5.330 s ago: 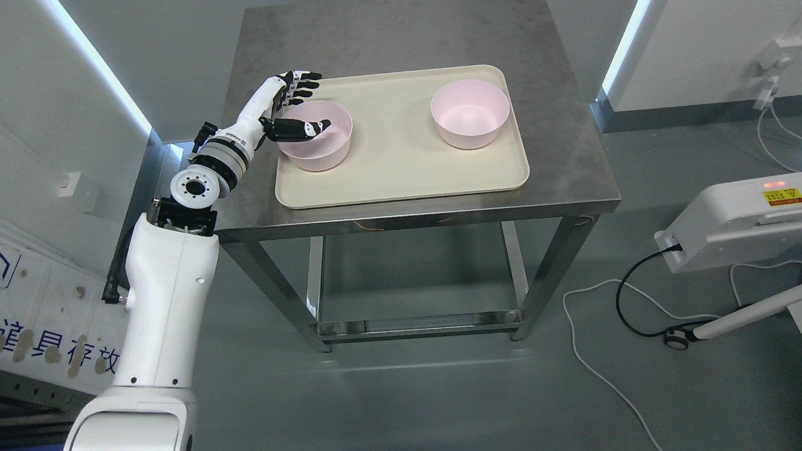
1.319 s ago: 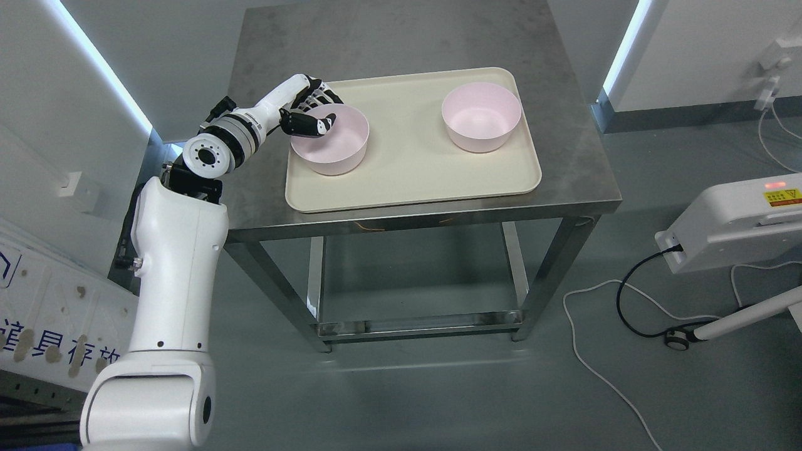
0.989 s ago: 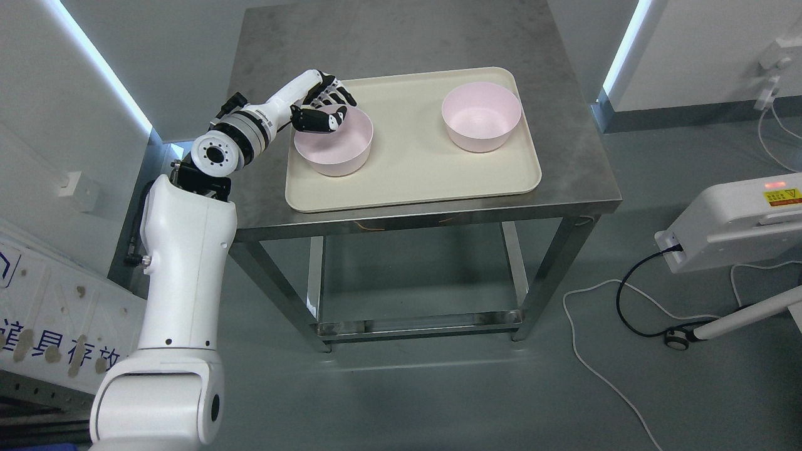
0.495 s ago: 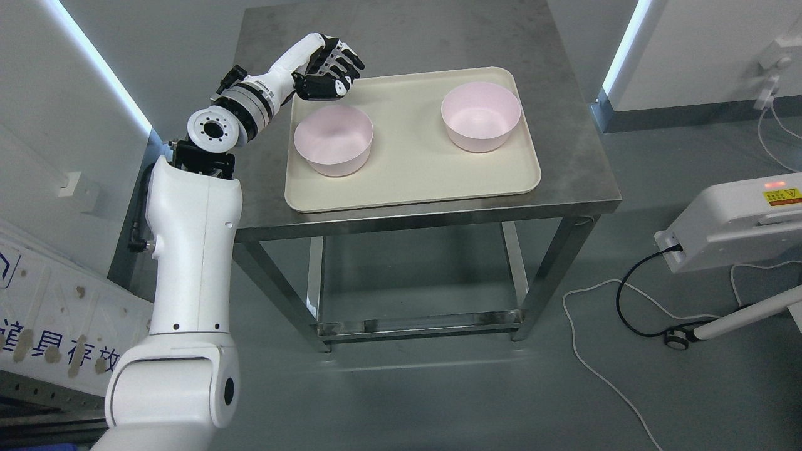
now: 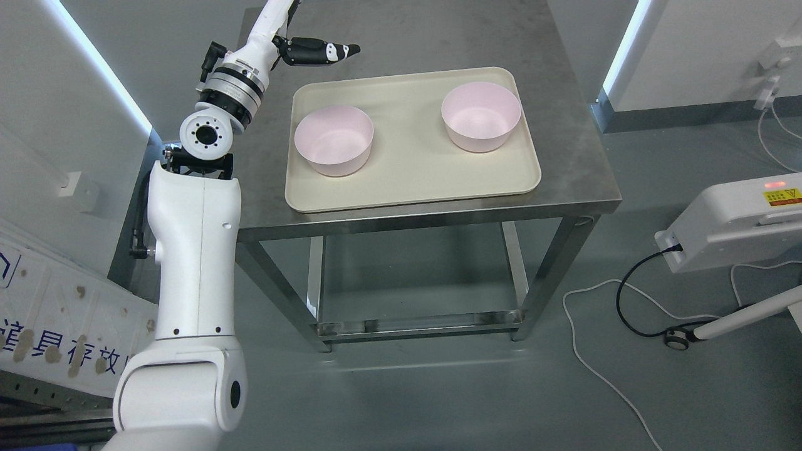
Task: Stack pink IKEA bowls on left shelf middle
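Steel table (image 5: 567,169) on grey floor (image 5: 438,401) bears a cream tray (image 5: 407,169).

Left arm (image 5: 188,250) rising from lower left, forearm angled up to the top edge. Left hand (image 5: 294,44) mostly cut off by the frame; one dark digit (image 5: 319,51) stretched rightward, holding nothing.

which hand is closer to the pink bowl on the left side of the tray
Left. The left hand is raised beyond the tray's far-left corner, apart from the left pink plastic bowl on the cream rectangular tray. The right hand is not in view.
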Controlling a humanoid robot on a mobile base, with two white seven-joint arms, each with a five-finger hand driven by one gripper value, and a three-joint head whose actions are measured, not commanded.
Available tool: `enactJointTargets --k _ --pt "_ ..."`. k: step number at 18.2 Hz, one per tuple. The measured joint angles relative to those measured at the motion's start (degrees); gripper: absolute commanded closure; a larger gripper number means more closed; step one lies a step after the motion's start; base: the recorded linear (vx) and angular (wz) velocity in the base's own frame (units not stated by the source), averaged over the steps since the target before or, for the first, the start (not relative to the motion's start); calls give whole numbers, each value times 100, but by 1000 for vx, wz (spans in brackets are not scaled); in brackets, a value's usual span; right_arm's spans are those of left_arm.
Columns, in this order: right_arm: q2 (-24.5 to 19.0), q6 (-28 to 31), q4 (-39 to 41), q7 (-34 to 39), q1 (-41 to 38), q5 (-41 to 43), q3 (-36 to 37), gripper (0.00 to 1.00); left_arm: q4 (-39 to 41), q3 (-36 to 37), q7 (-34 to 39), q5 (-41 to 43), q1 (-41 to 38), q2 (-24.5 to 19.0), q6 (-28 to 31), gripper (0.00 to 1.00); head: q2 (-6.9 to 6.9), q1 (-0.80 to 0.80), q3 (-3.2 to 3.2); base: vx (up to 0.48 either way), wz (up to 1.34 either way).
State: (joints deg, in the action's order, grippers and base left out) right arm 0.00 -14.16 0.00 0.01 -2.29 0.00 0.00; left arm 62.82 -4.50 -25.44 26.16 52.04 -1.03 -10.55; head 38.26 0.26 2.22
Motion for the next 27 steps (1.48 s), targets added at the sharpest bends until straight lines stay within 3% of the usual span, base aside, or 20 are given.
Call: enactJointTargets --k 3,7,11,18,21,27 --pt "0 0 0 0 1 0 0 0 194 67 -755 -50 -289 -119 7 6 0 0 0 0 0" --pt "0 0 0 0 0 0 0 0 375 249 -916 -6 -586 -278 932 8 0 0 0 0 0" --pt "0 0 0 0 0 0 0 0 404 444 -569 264 -664 -394 1298 30 0 0 0 0 0" --pt "0 0 0 0 0 0 0 0 370 850 -1152 526 -533 -546 1374 47 0 0 0 0 0" --pt "0 0 0 0 0 0 0 0 291 1049 -1271 693 -377 -614 1390 67 0 0 0 0 0" --pt "0 0 0 0 0 0 0 0 95 1392 -1288 967 -209 -682 918 90 0 0 0 0 0"
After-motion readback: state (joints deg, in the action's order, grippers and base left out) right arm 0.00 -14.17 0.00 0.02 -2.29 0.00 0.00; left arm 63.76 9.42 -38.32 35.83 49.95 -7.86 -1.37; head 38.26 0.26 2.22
